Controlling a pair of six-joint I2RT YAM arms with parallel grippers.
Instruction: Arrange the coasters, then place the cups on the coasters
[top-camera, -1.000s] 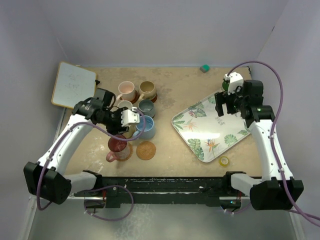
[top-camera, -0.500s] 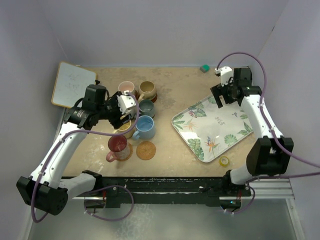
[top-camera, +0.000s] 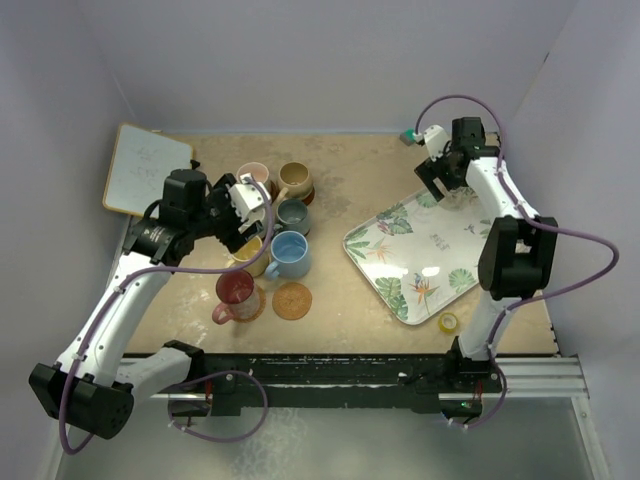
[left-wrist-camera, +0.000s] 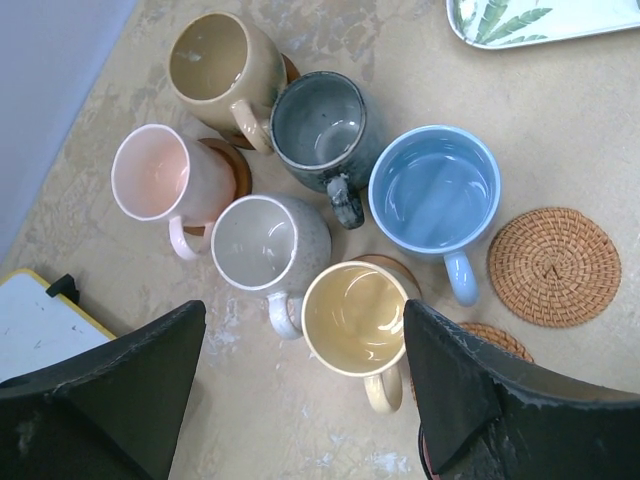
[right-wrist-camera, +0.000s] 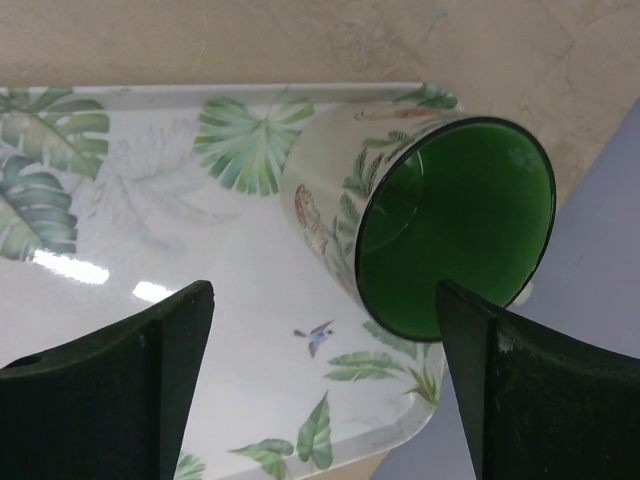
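Several cups stand bunched at the left: pink (left-wrist-camera: 155, 172), tan (left-wrist-camera: 222, 62), slate (left-wrist-camera: 320, 122), grey (left-wrist-camera: 268, 240), light blue (left-wrist-camera: 435, 190) and yellow (left-wrist-camera: 355, 317); the red one (top-camera: 235, 291) stands nearer. Brown coasters peek from under the pink, tan and yellow cups. A woven coaster (left-wrist-camera: 553, 266) lies bare beside the light blue cup. My left gripper (left-wrist-camera: 300, 340) hovers open above the cluster (top-camera: 243, 208), holding nothing. A green cup (right-wrist-camera: 455, 225) stands upright on the leaf tray (right-wrist-camera: 150, 250). My right gripper (right-wrist-camera: 325, 300) is open just above it, empty.
The leaf-patterned tray (top-camera: 425, 250) sits at the right, a yellow tape roll (top-camera: 449, 322) near its front corner. A whiteboard (top-camera: 147, 168) lies at the far left and a small green block (top-camera: 409, 136) by the back wall. Side walls stand close to both arms.
My left gripper opened wider and drew back from the light blue cup toward the back wall. The right arm swung farther back over the tray's far corner.
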